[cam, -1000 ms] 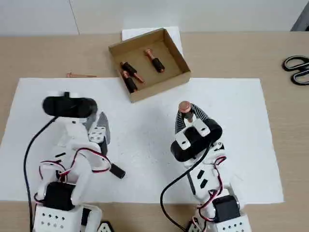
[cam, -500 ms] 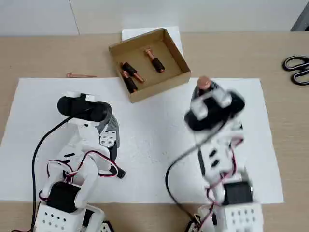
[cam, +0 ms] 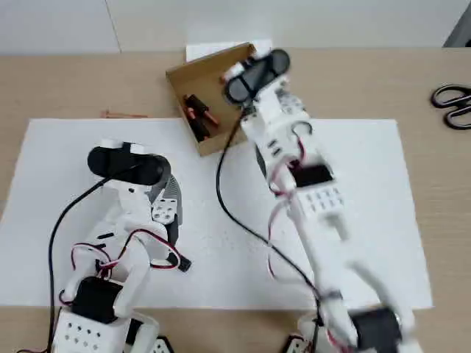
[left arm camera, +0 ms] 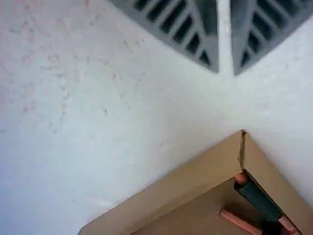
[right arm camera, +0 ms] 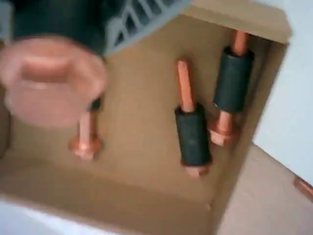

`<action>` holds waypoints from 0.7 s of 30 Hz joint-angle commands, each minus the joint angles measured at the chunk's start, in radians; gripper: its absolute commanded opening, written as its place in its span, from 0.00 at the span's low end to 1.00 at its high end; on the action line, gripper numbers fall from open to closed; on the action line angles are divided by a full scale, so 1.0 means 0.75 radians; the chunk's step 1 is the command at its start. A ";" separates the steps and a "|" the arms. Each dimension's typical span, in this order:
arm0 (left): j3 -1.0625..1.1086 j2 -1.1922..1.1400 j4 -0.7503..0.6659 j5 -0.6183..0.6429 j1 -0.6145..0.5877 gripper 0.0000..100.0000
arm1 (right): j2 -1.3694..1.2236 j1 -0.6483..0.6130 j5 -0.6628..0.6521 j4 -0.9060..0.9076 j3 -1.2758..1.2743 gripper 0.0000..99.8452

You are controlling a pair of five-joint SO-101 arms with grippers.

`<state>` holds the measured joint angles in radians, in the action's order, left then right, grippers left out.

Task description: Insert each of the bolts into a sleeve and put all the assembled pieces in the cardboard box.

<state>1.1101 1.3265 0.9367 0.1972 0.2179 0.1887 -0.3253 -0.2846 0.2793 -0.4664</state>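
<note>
My right arm stretches over the cardboard box (cam: 179,74). Its gripper (right arm camera: 93,29) is shut on an assembled piece, a copper bolt head (right arm camera: 51,81) sticking out of a dark sleeve, held above the box's inside. Two bolts in black sleeves (right arm camera: 193,132) (right arm camera: 232,81) lie on the box floor, and a third bolt (right arm camera: 85,139) is partly hidden behind the held piece. My left gripper (left arm camera: 224,34) hangs over the white paper just short of a box corner (left arm camera: 242,139), shut with nothing in it. A loose bolt (cam: 121,114) lies on the table left of the box.
White paper (cam: 368,184) covers the middle of the wooden table. Scissors (cam: 452,103) lie at the far right edge. A small black cylinder (cam: 180,262) lies on the paper beside the left arm's base.
The right arm has swung from the middle of the paper up and left to above the box, carrying the bolt and sleeve. The left arm shifted slightly, then stayed still.
</note>
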 commanded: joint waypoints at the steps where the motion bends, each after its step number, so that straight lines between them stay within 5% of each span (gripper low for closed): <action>1: -0.009 0.012 -0.074 -0.008 0.010 0.01 | -0.285 0.007 -0.012 -0.046 0.346 0.00; 7: -0.005 0.012 -0.106 -0.008 0.010 0.01 | -0.770 0.036 -0.016 -0.036 0.882 0.00; 21: -0.001 0.012 -0.104 -0.006 0.010 0.01 | -1.642 0.003 -0.178 0.418 2.140 0.00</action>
<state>1.1132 1.3265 0.8830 0.1972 0.2179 -1.0035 -0.3099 -0.4074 0.5294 0.9221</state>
